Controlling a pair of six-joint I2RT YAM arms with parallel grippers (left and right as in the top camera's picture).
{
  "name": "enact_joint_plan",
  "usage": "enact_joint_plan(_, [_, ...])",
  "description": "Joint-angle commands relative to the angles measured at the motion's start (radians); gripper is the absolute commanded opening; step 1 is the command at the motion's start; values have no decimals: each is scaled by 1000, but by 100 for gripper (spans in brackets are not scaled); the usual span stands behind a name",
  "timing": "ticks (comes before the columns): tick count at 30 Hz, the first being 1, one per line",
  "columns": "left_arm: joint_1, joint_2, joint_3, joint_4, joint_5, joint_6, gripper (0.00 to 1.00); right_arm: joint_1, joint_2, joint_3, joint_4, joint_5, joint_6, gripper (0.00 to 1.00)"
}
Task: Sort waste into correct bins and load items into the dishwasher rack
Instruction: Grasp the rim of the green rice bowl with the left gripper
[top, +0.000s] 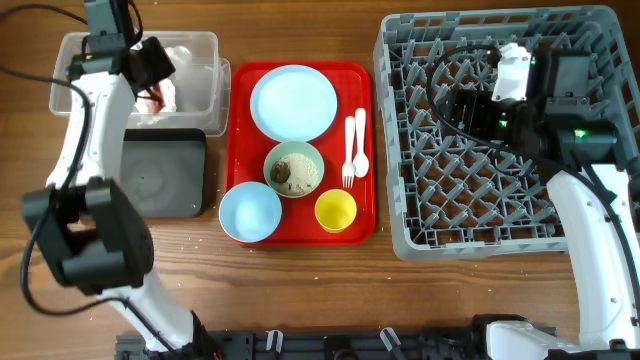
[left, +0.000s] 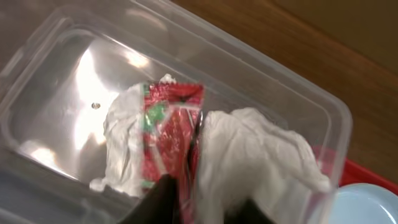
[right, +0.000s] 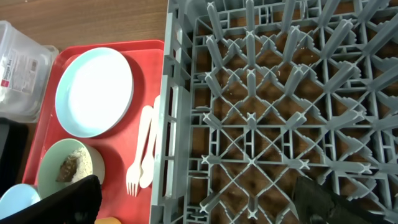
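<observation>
Raise left claw (left: 205, 199), grip impossible to tell, straight out of clear tub (left: 62, 93) holding red wrapper (left: 168, 124) and white paper (left: 249, 149), shaking off any cling, with right claw (right: 199, 200) spread wide above dishwasher rack (right: 280, 93).

My table (top: 300, 300) bears a tub (top: 200, 70) far left, black tray (top: 170, 180) nearer me, red tray (top: 245, 165) centre, rack (top: 440, 200) right.
</observation>
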Motion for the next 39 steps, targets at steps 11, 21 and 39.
enact_joint_plan(11, [-6, -121, 2, -43, 44, 2, 87, -2, 2, 21, 1, 10, -3, 100])
enact_joint_plan(21, [-209, -328, -17, -461, 185, -56, 69, -2, 2, 21, 2, 10, -2, 100])
enact_joint_plan(39, [-695, 29, -143, -164, 40, -77, 63, -2, 3, 21, -5, 9, 1, 99])
